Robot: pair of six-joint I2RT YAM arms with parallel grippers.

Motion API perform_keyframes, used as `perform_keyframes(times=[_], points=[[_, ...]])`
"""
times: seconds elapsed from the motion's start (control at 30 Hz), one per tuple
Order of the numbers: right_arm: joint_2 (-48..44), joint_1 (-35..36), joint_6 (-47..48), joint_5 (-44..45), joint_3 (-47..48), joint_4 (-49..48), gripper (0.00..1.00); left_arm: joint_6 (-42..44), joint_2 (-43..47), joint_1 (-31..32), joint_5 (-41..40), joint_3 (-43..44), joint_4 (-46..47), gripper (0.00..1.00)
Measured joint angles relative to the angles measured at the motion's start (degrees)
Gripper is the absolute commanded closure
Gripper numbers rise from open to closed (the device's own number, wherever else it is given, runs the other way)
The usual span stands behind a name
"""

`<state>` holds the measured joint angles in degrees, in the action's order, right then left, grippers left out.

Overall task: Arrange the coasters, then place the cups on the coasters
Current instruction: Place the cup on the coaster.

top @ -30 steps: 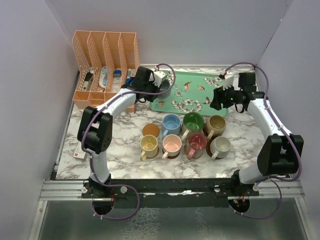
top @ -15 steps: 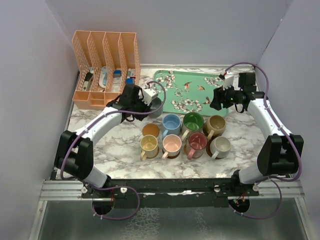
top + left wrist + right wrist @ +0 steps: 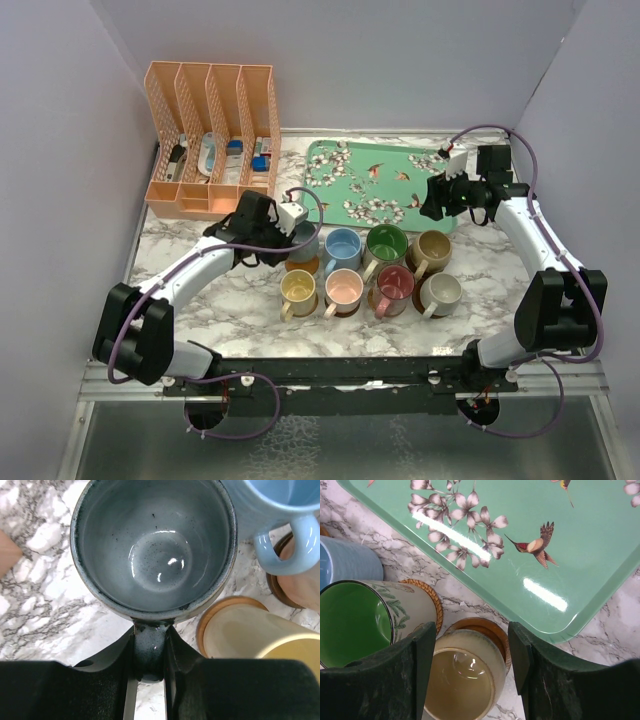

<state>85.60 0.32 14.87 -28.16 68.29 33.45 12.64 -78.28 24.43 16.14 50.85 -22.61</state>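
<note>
Left gripper (image 3: 149,656) swung off the teal floral tray (image 3: 385,185) toward the other mugs (image 3: 344,246). Jaws narrow, pinching the handle of the glazed grey ceramic mug (image 3: 152,545), bowl just ahead of them, over the last tan round coaster (image 3: 300,266). Lowering looks next. Right gripper (image 3: 472,665) unmoved, jaws wide, empty.

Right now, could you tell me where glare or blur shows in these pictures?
Right wrist view: two bright glare streaks on the glossy teal floral rectangular tray. Left wrist view: small highlights inside the glazed grey ceramic mug. Top view: evenly lit, sharp.
</note>
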Motion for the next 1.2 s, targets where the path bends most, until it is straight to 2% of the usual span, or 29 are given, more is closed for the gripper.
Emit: perform_keyframes(times=[0.3,1.2], points=[[0.0,0.0,0.0,0.1,0.0,0.0,0.41,0.0,1.9,0.0,1.2,-3.8,0.1,1.00],[0.0,0.0,0.4,0.4,-0.3,0.0,0.41,-0.1,3.2,0.0,3.8,-6.3,2.9,1.00]])
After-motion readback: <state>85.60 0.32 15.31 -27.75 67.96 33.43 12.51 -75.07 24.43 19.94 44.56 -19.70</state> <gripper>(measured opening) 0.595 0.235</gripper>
